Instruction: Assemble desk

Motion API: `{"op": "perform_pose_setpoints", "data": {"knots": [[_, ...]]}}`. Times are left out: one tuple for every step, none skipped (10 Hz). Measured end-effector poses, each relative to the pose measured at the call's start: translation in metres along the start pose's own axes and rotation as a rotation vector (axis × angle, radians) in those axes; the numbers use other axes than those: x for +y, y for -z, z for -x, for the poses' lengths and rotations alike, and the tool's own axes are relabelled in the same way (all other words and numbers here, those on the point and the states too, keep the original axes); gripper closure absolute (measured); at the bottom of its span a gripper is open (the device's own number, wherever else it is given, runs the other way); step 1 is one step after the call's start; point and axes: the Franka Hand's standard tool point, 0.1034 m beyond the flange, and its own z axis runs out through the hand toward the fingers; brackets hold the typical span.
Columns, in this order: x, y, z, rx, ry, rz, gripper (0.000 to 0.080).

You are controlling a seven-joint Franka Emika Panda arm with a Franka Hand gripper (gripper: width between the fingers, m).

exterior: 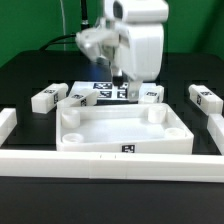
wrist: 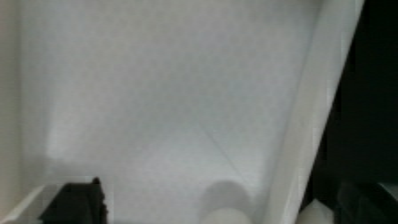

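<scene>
The desk panel (exterior: 122,133), white with a raised rim and round corner sockets, lies flat in the middle of the black table. Several short white tagged legs lie around its far side: one on the exterior view's left (exterior: 47,97), one on its right (exterior: 205,96), one near the arm (exterior: 150,93). My gripper (exterior: 119,78) hangs open over the panel's far edge and holds nothing. In the wrist view the panel's flat face (wrist: 160,100) and rim (wrist: 313,100) fill the picture. My gripper (wrist: 222,205) shows one dark fingertip (wrist: 75,203) low over it.
The marker board (exterior: 103,88) lies flat behind the panel, under the arm. Long low white border bars run along the front (exterior: 100,160), the exterior view's left (exterior: 5,122) and its right (exterior: 217,128). Black table (wrist: 368,90) lies beyond the panel's rim.
</scene>
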Motion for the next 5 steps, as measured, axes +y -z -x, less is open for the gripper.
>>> {"op": "perform_pose_setpoints", "data": {"knots": [[-0.005, -0.009, 0.0, 0.007, -0.004, -0.011, 0.015], [-0.008, -0.019, 0.001, 0.011, -0.009, -0.013, 0.015], [-0.014, -0.029, 0.0, 0.02, -0.013, -0.031, 0.015], [-0.017, -0.035, -0.001, 0.026, -0.016, -0.041, 0.015], [-0.02, -0.039, -0.001, 0.029, -0.02, -0.049, 0.015]]}}
